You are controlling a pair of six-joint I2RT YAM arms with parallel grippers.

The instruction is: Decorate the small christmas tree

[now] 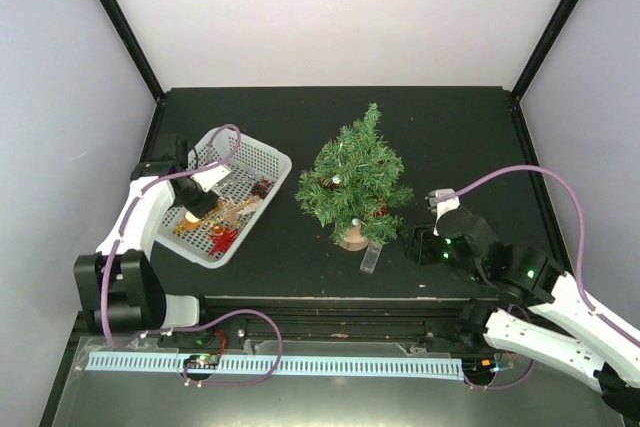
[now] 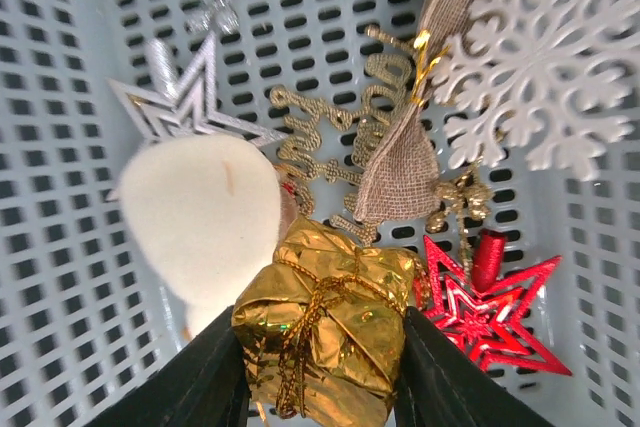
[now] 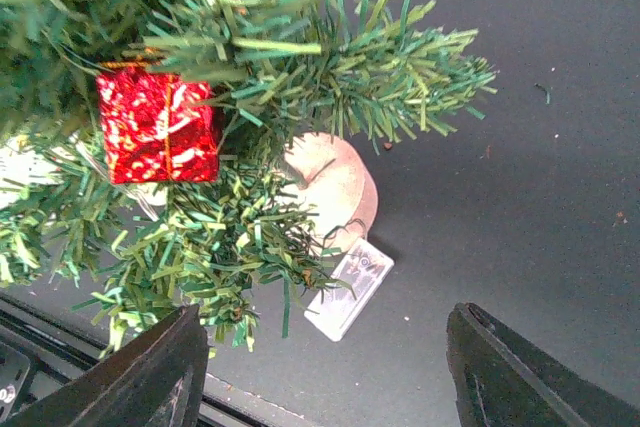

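The small green christmas tree [image 1: 355, 177] stands mid-table on its round wooden base [image 1: 353, 238]. In the right wrist view the tree [image 3: 250, 77] carries a red foil gift box [image 3: 158, 127] on a branch. My left gripper [image 2: 320, 367] is in the white basket [image 1: 268, 157], opening around a gold foil gift box [image 2: 330, 322]. My right gripper [image 3: 325, 372] is open and empty, just right of the tree's base [image 3: 335, 182].
The basket holds a white snowflake [image 2: 530, 67], a silver star [image 2: 185, 107], a red star [image 2: 480, 312], gold lettering [image 2: 330, 137], a burlap piece [image 2: 405, 147] and a cream ball [image 2: 205, 217]. A clear tag [image 1: 370, 257] lies by the tree's base.
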